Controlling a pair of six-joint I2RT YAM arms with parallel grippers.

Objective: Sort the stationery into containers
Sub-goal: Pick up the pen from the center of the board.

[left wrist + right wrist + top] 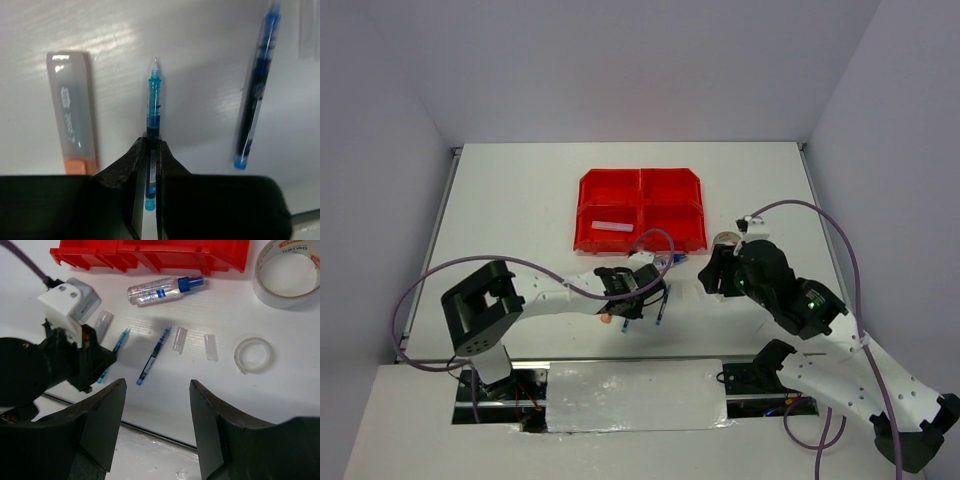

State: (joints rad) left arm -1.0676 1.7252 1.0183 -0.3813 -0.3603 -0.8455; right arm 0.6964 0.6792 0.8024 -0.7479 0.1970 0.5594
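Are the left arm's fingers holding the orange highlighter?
No, the left fingers pinch a blue pen, while the orange highlighter lies apart to one side, untouched.

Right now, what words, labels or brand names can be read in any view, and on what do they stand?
None reads clearly.
large tape roll: print on the core, upside down and cut off, illegible.
orange highlighter: lettering along the barrel, blurred.
clear bottle: blue label print, too small.
blue pen between the left fingers: no legible marking.
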